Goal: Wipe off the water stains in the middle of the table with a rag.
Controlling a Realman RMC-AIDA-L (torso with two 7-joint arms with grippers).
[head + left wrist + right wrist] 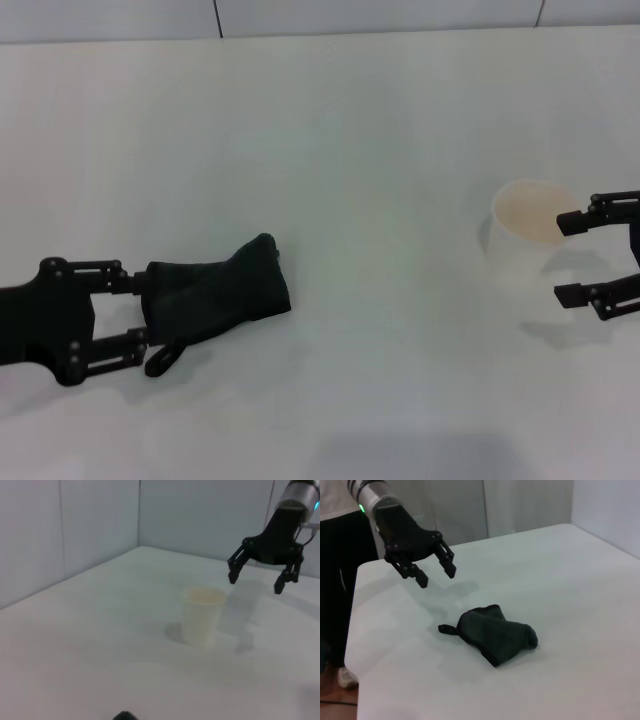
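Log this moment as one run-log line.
left pincer: open, above rag | right pincer: open, beside cup | stains: not seen

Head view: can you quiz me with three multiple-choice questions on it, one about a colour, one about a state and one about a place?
1. The cup is: A red; B cream-white; C blue.
2. The right gripper is: A open; B shut on the cup; C shut on the rag.
3. The rag lies: A in the cup; B under the right gripper; C on the table by the left gripper.

Answers: B, its wall is pale cream; A, its fingers stand apart with nothing between them; C, the wad sits at the left, far from the cup.
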